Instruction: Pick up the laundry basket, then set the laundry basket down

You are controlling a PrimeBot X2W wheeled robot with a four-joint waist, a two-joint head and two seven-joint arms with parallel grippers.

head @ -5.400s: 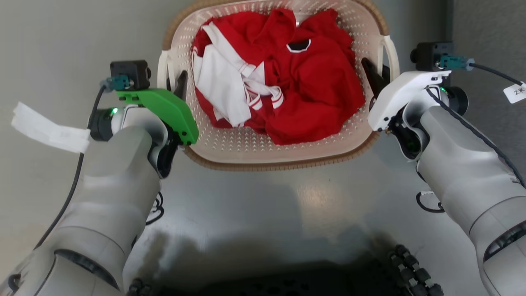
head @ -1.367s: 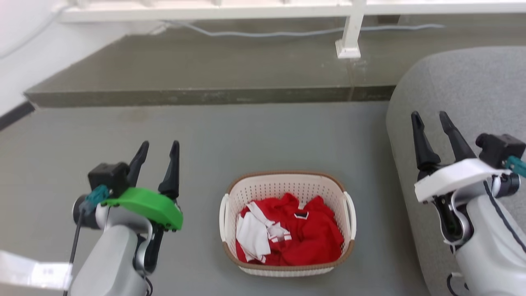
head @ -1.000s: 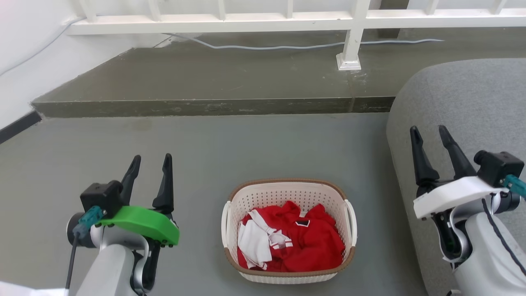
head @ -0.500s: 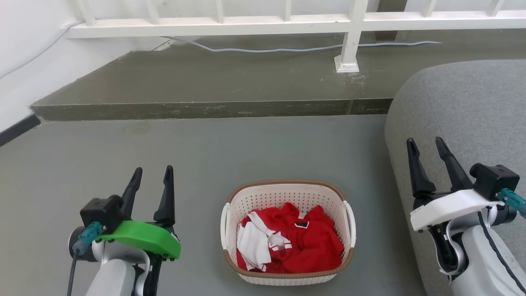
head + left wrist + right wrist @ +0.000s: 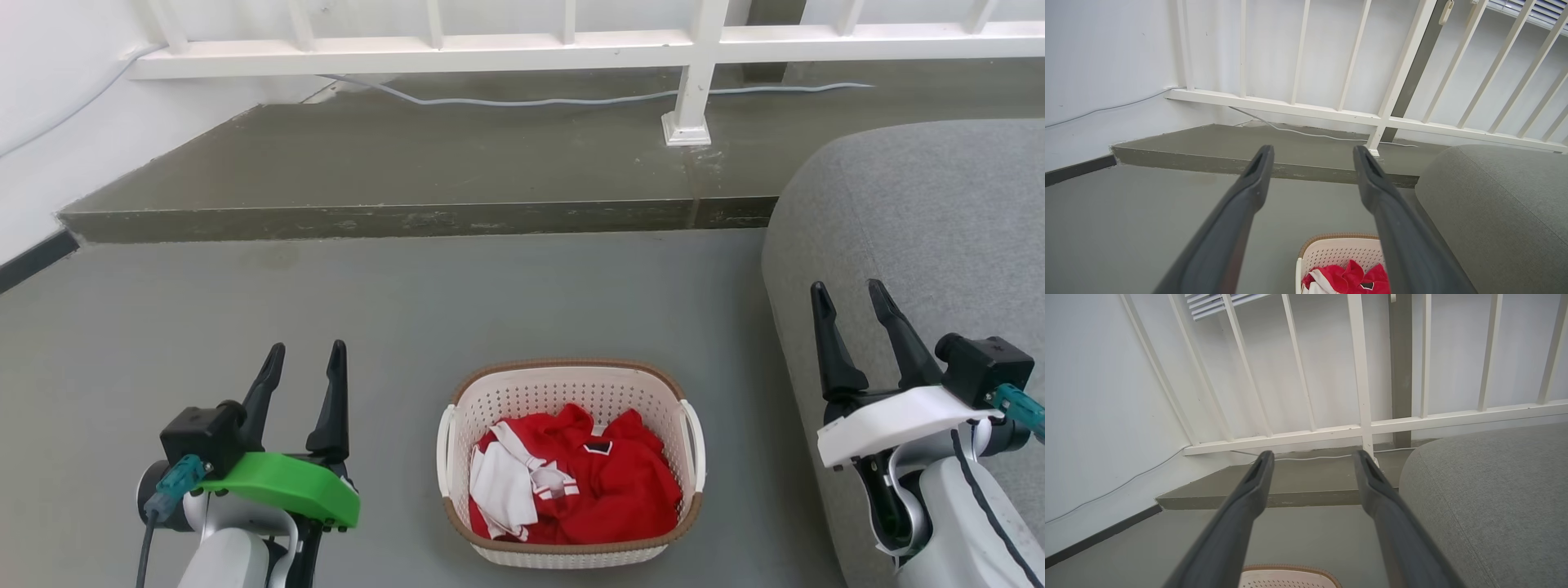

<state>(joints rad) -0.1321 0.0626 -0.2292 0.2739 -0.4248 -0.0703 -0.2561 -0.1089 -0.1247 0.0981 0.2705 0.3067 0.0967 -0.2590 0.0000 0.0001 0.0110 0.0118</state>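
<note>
The laundry basket [image 5: 571, 387], cream-white perforated plastic with a brown rim, stands on the grey floor low in the middle of the head view, holding red and white clothes [image 5: 575, 486]. Its far rim shows in the left wrist view [image 5: 1339, 250] and the right wrist view [image 5: 1290, 575]. My left gripper [image 5: 304, 358] hangs open left of the basket, well apart from it. My right gripper [image 5: 849, 296] is open to the right, over the grey sofa. Both are empty, fingers pointing away from me. The open left gripper [image 5: 1312, 153] and right gripper [image 5: 1312, 457] also show in their own wrist views.
A grey sofa [image 5: 922, 212] fills the right side, close to the basket. Behind runs a raised concrete step [image 5: 408, 216] with a white railing [image 5: 506, 49] and a cable [image 5: 531, 100]. A white wall [image 5: 49, 122] closes the left.
5.4 s ago both grippers stood at the basket's handles, seen close from above. Since then the camera has risen and the arms have drawn away, both open. In the last second, hardly any shift.
</note>
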